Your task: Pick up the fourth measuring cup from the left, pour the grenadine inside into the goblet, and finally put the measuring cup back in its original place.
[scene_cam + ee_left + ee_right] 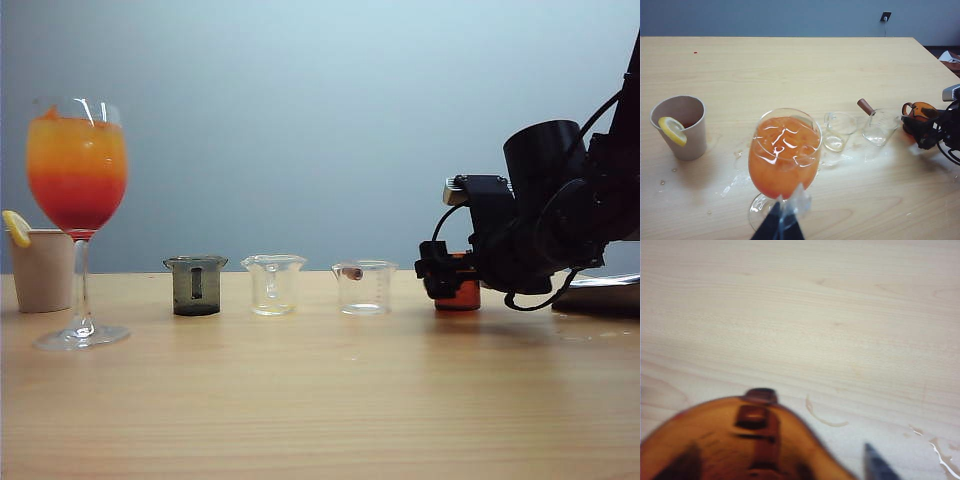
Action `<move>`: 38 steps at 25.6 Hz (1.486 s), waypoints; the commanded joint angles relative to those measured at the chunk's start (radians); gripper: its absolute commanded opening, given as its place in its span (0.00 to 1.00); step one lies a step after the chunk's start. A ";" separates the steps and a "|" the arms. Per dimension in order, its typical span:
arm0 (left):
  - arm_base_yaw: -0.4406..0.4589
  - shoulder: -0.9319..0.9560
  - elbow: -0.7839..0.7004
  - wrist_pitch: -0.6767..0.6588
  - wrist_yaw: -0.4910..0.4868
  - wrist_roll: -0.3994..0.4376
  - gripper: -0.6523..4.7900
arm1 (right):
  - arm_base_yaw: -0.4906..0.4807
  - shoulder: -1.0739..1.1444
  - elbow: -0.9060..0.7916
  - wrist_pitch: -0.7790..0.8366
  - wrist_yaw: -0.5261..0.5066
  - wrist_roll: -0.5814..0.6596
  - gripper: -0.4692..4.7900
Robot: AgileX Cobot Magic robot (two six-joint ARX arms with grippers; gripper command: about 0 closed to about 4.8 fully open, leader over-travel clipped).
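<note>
Exterior view, taking the goblet [78, 215] as the landmark: a beige cup [42, 268] with a lemon slice [16, 228] stands just to its left. The goblet holds a drink, orange above and red below. To its right on the tabletop [320, 400] come a smoky grey cup [196, 286], two clear cups [273, 284] [364, 287], then, farthest off, the amber cup [462, 292], upright, translucent orange-brown. The right gripper [440, 275] is at the amber cup; whether its jaws grip it I cannot tell. The left gripper [777, 225] hangs high above the tabletop, jaws' state unclear.
</note>
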State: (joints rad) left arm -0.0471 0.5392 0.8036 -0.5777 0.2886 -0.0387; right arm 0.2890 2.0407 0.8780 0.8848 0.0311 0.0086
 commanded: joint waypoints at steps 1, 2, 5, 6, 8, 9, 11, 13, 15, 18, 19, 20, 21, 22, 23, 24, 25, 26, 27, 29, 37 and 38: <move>0.000 -0.002 0.000 0.009 0.008 -0.002 0.11 | 0.002 -0.010 0.003 0.016 0.004 0.002 0.73; 0.000 -0.002 0.000 0.010 0.008 -0.002 0.11 | 0.002 -0.010 0.003 0.016 0.005 0.002 0.68; 0.000 -0.002 0.000 0.009 0.008 -0.002 0.11 | 0.002 -0.010 0.005 0.016 0.004 0.002 0.55; 0.000 -0.002 0.000 0.009 0.008 -0.002 0.11 | 0.002 -0.010 0.005 0.017 0.004 0.002 0.55; 0.000 -0.002 0.000 0.009 0.008 -0.002 0.11 | 0.002 -0.010 0.005 0.017 0.003 0.002 0.62; 0.000 -0.002 0.000 0.009 0.008 -0.002 0.11 | 0.002 -0.010 0.005 0.017 0.003 0.003 0.96; 0.000 -0.002 0.000 0.009 0.009 -0.002 0.11 | 0.002 -0.010 0.005 0.016 0.004 0.003 1.00; 0.000 -0.002 0.000 0.009 0.012 -0.003 0.11 | 0.002 -0.010 0.005 0.016 0.004 0.003 1.00; 0.000 -0.002 0.000 0.009 0.012 -0.003 0.11 | 0.002 -0.010 0.005 0.017 0.004 0.003 1.00; 0.000 -0.003 0.000 0.009 0.012 -0.003 0.11 | 0.002 -0.015 0.005 0.008 -0.012 0.003 1.00; 0.000 -0.003 0.000 0.009 0.012 -0.003 0.11 | 0.002 -0.036 0.005 -0.032 -0.011 0.003 1.00; 0.000 -0.003 0.000 0.009 0.012 -0.003 0.11 | 0.002 -0.053 0.005 -0.063 -0.011 0.003 1.00; 0.000 -0.003 0.000 0.009 0.012 -0.003 0.11 | 0.002 -0.071 0.005 -0.094 -0.011 0.002 1.00; 0.000 -0.003 0.000 0.009 0.012 -0.003 0.11 | 0.002 -0.097 0.005 -0.134 -0.011 0.001 1.00; 0.000 -0.003 0.000 0.009 0.012 -0.003 0.11 | 0.002 -0.110 0.005 -0.153 -0.012 -0.005 1.00; 0.000 -0.003 0.000 0.009 0.012 -0.003 0.11 | 0.002 -0.119 0.005 -0.164 -0.017 -0.006 1.00; 0.000 -0.003 0.000 0.009 0.011 -0.002 0.11 | 0.002 -0.127 0.005 -0.175 -0.031 -0.006 1.00; 0.000 -0.003 0.000 0.009 0.011 -0.002 0.11 | 0.002 -0.136 0.005 -0.186 -0.038 -0.006 1.00; 0.000 -0.003 0.000 0.009 0.011 -0.002 0.11 | 0.002 -0.138 0.005 -0.190 -0.042 -0.006 1.00; 0.000 -0.003 0.000 0.009 0.011 -0.003 0.11 | 0.002 -0.139 0.005 -0.196 -0.052 -0.006 1.00; 0.000 -0.003 0.000 0.009 0.012 -0.002 0.11 | 0.002 -0.134 0.005 -0.238 -0.053 -0.006 1.00; 0.000 -0.003 0.000 0.009 0.012 -0.002 0.11 | 0.002 -0.131 0.005 -0.239 -0.054 -0.006 1.00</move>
State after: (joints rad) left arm -0.0471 0.5381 0.8032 -0.5781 0.2958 -0.0391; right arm 0.2893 1.9102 0.8787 0.6331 -0.0193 0.0059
